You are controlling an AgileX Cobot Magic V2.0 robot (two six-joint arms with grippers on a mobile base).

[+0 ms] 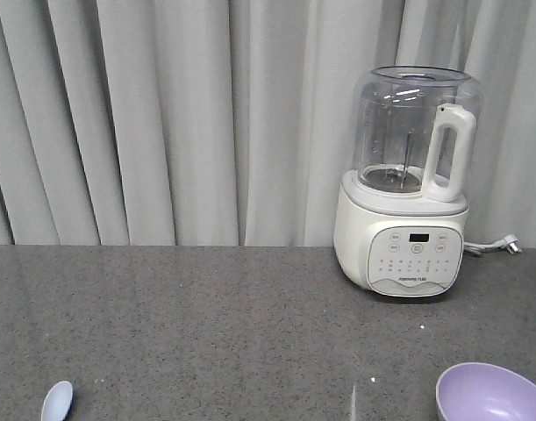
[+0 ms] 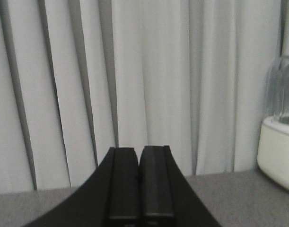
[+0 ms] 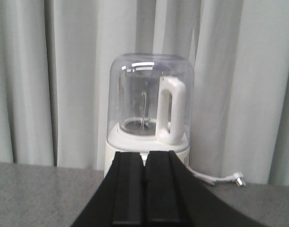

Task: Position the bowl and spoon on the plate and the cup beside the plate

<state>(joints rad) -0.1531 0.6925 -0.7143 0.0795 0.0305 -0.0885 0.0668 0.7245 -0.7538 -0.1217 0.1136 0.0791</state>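
On the counter (image 1: 250, 333) spoon (image 1: 56, 401) and bowl (image 1: 491, 392) lie well apart; left jaws, right jaws clenched empty

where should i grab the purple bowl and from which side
Probably the rim of the bowl, from above, one finger inside and one outside: it sits upright, mouth up, and its smooth rounded wall offers no side hold. The right gripper is shut, so it must open first.

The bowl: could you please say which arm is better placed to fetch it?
Likely right: the bowl sits far right, and the right end effector faces the blender on that side.
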